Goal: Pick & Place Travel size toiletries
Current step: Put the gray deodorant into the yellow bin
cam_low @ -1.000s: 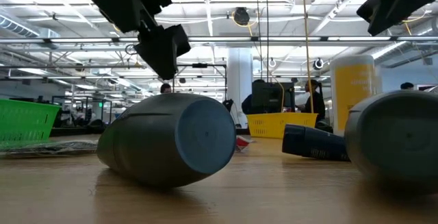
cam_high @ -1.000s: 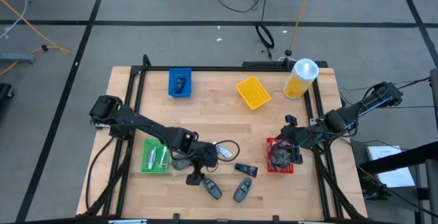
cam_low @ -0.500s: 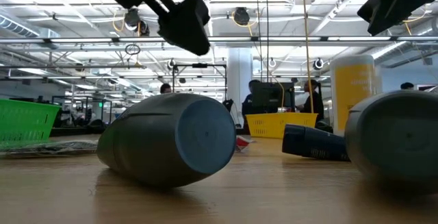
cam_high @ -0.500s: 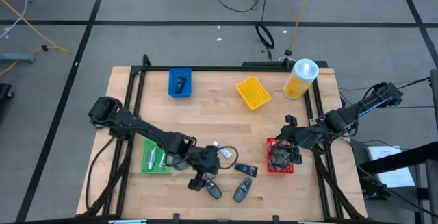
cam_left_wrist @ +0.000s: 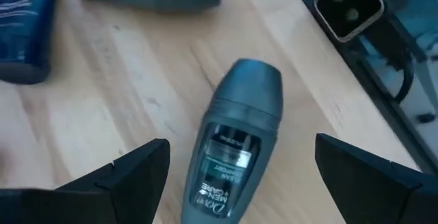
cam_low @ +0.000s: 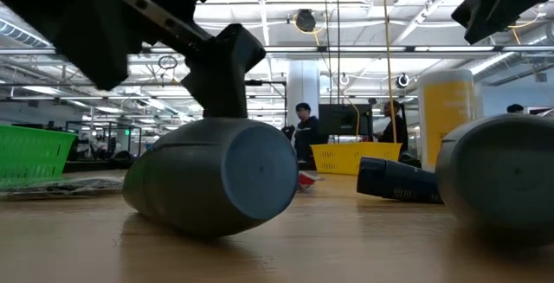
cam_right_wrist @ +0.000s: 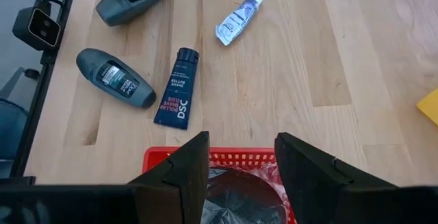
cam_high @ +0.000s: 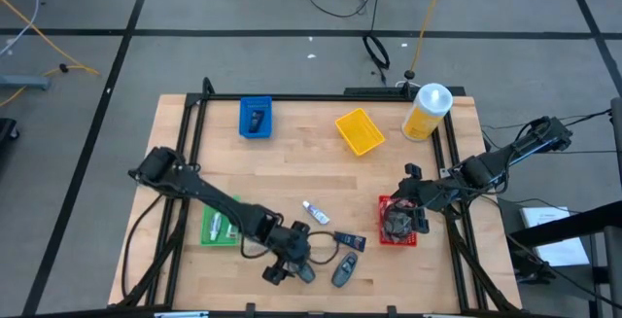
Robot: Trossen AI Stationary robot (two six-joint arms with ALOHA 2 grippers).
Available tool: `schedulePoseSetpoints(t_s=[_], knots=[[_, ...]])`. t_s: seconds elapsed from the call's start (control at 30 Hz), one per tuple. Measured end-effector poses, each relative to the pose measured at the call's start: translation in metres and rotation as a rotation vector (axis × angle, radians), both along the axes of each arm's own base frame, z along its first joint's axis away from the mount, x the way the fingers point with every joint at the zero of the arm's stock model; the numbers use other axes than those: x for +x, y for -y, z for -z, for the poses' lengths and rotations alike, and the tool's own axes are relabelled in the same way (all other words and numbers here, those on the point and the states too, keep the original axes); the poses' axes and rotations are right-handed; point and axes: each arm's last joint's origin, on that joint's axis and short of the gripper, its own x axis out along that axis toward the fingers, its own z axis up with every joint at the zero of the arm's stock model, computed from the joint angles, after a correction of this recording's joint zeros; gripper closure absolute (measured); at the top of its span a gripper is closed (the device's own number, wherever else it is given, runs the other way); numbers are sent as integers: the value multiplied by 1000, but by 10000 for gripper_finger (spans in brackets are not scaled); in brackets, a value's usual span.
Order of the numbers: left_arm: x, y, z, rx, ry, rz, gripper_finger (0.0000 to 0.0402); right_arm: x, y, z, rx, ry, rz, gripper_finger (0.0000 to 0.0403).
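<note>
- My left arm reaches across the table (cam_high: 321,177) toward the 6 o'clock edge in the high view — a second ago its wrist sat further in, near the green tray (cam_high: 220,226); it has come down and forward since.
- My left gripper (cam_left_wrist: 236,176) is spread wide, fingers (cam_left_wrist: 140,172) well apart on either side of a dark-grey roll-on (cam_left_wrist: 236,148), which lies on its side on the wood between them. Nothing is gripped; I cannot tell whether either finger touches it.
- In the low view that roll-on (cam_low: 212,175) fills the foreground with my gripper directly above it; half a second ago the gripper hung higher and clear of it.
- My right arm waits at 3 o'clock, its gripper (cam_right_wrist: 239,176) over the red tray (cam_right_wrist: 226,161), fingers parted a little, holding nothing. It sits as it did a second ago.
- A second dark-grey roll-on (cam_high: 342,271) lies just beside the first, at 6 o'clock; the dark-blue tube (cam_high: 349,240) lies just above it, near the red tray.
- A small clear tube with a white cap (cam_high: 315,211), earlier half hidden by my left wrist, now lies in the open near the table's middle.
- The blue tray (cam_high: 256,118) at 11 o'clock holds one dark item; the yellow tray (cam_high: 360,130) and yellow bottle (cam_high: 428,112) stand at 1 o'clock.
- Open wood lies across the middle — the near edge is close behind my left gripper.
</note>
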Motion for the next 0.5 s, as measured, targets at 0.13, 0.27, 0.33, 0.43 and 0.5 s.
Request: schedulePoseSetpoints(t_s=[0.13, 0.27, 0.33, 0.43, 0.5], knots=[[1, 6, 13, 54, 9, 21, 48, 0, 0, 0, -5, 0, -5, 245], [5, 6, 27, 61, -8, 5, 48, 0, 0, 0, -3, 5, -5, 245], [6, 6, 34, 66, -27, 0, 48, 0, 0, 0, -4, 7, -4, 245], [6, 8, 38, 56, -42, -35, 48, 1, 0, 0, -4, 8, -3, 245], [6, 7, 39, 59, -47, -45, 48, 1, 0, 0, -4, 8, -3, 245]])
